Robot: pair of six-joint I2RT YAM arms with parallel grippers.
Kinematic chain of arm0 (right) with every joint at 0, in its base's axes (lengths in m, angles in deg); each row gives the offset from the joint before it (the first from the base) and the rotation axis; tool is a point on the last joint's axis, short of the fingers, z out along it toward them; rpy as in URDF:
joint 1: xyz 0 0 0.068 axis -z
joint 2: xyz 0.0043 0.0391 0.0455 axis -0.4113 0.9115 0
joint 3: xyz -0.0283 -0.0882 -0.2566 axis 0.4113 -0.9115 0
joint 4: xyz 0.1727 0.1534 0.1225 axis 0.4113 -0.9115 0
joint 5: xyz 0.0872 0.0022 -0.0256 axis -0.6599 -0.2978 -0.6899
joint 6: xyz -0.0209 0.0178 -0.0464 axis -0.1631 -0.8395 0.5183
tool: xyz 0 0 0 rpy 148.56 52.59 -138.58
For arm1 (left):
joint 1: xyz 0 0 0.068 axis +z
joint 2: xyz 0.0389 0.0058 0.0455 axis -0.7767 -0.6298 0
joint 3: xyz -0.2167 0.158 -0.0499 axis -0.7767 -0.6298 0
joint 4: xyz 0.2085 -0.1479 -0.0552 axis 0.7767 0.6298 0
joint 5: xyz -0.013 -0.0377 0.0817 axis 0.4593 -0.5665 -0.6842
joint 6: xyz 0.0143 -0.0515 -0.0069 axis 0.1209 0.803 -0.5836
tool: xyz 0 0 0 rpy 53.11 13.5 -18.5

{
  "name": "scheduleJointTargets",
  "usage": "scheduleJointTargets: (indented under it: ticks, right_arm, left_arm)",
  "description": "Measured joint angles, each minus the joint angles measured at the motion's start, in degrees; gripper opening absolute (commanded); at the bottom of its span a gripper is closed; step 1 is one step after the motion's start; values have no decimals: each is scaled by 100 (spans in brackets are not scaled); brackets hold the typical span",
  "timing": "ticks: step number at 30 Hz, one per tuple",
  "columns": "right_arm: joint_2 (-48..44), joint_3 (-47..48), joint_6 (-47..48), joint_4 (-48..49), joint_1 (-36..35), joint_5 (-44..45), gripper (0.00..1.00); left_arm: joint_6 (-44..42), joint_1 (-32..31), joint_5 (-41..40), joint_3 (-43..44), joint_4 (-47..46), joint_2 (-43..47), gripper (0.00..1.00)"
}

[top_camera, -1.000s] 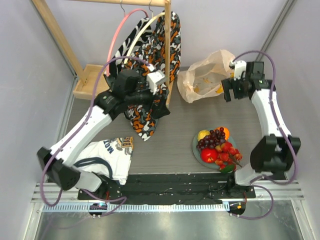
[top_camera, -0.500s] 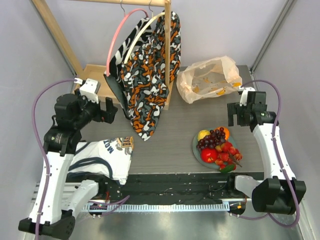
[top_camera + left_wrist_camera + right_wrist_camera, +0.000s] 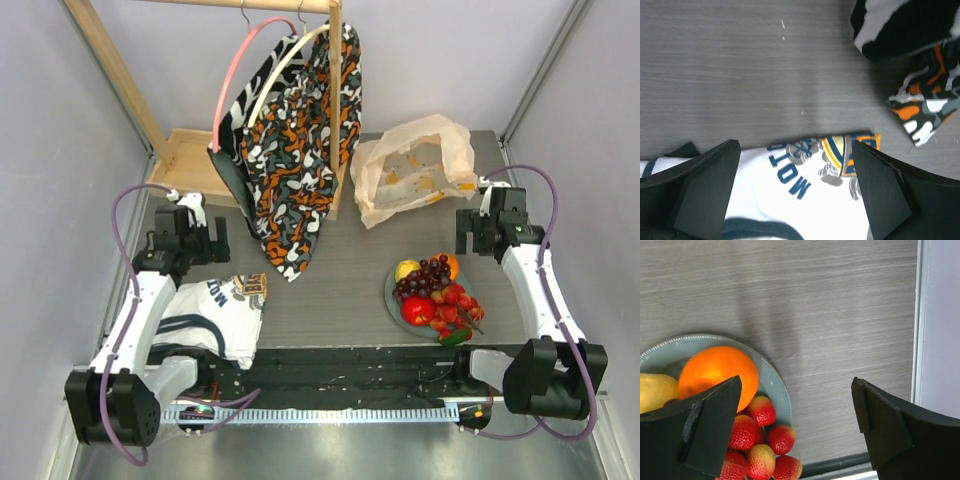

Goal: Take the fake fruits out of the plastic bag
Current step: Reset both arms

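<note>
Both claws spread wide above the worktop.
The right claw hangs by the right edge over bare worktop. The fake fruits are heaped on the plate just nearer, and the plastic bag lies just beyond. The left claw is over the white shirt, well apart.
</note>
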Motion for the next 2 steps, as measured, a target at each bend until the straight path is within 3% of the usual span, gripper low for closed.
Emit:
scheduleJointTargets:
  ticks: [2]
  right_arm:
    - [0,0,-39,70,0,-31,100]
  left_arm:
    - [22,0,-74,-76,-219,0,100]
